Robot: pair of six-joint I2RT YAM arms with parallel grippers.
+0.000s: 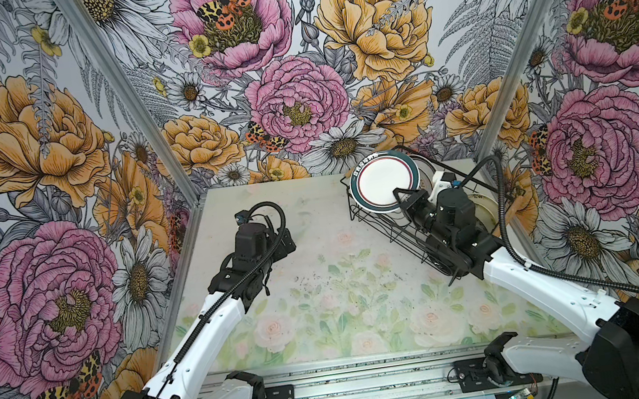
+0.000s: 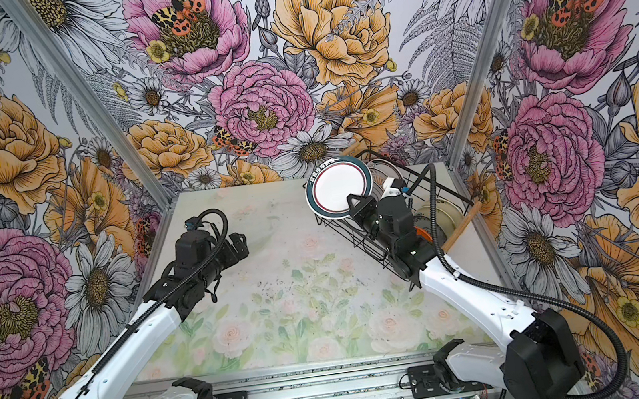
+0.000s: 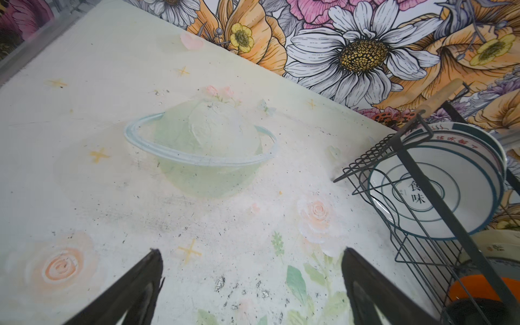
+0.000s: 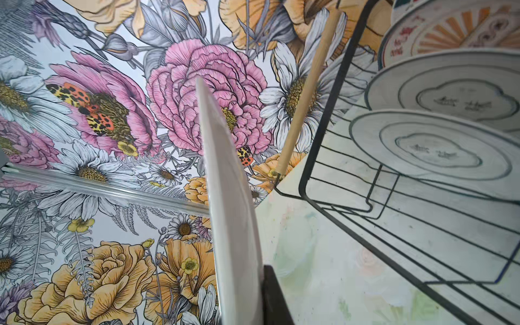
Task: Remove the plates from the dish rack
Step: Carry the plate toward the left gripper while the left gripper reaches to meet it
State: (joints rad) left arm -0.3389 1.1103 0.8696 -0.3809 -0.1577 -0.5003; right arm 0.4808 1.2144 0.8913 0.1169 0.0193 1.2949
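My right gripper [image 1: 401, 196] [image 2: 354, 204] is shut on the lower rim of a white plate with a dark teal rim [image 1: 384, 181] [image 2: 339, 187]. That plate is held upright above the far left end of the dish rack [image 1: 379, 222] [image 2: 350, 238]. The right wrist view shows the plate edge-on [image 4: 230, 197], with one black finger [image 4: 270, 281] pressed on it. More plates [image 4: 439, 146] [image 2: 447, 213] stand in the rack. My left gripper [image 1: 291, 240] [image 3: 250, 253] hangs open and empty over the table, left of the rack.
The rack sits at the back right, against the flowered wall, with wooden handles [image 2: 462, 228] [image 3: 441, 95] at its ends. Flowered walls and metal posts [image 1: 127, 91] close in the table [image 1: 321, 292] on three sides. A metal rail [image 1: 355, 388] runs along the front.
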